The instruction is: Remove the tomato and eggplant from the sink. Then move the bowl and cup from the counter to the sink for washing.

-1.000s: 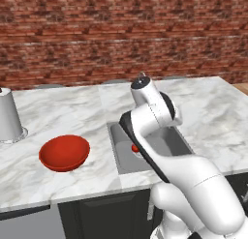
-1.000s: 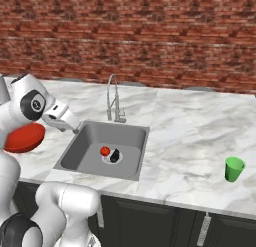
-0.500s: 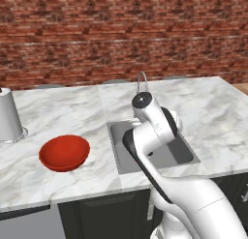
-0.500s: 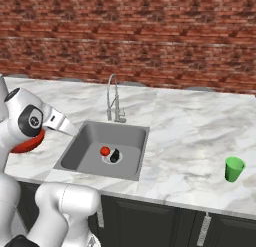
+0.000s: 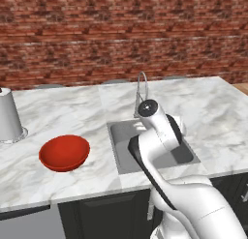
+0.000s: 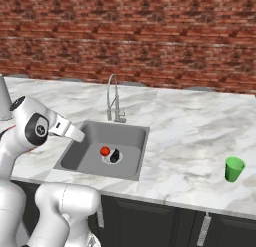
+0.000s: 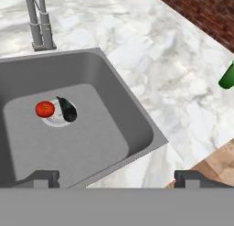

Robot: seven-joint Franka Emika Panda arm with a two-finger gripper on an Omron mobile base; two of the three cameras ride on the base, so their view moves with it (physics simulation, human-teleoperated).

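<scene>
In the left base view we find the red bowl [image 5: 64, 152] upright on the marble table [image 5: 58, 112], well to the left of the sink [image 5: 123, 151]. A grey cylindrical container [image 5: 9, 116] stands at the far left edge of the table, apart from the bowl. The faucet [image 5: 141, 90] rises behind the basin. The white arm stands in front of the sink and covers much of the basin floor, so its contents cannot be made out from this side. We read no writing on any item here.

In the right base view the tomato [image 6: 105, 151] and the eggplant [image 6: 115, 155] lie side by side on the sink floor at the round drain [image 6: 111, 158], the tomato to the left, the two very close or touching. The green cup [image 6: 233, 169] stands upright on the table, well to the right of the sink and near the front edge. The arm's forearm reaches over the sink's left rim. No brand or label is legible on the cup or the arm.

In the hand view the pincer [image 7: 119, 179] has its two dark tips far apart near the bottom, with nothing between them. Beyond them lies the basin, with tomato and eggplant on the drain, the eggplant's stem end toward the upper left. The cup shows partly at the right edge.
</scene>
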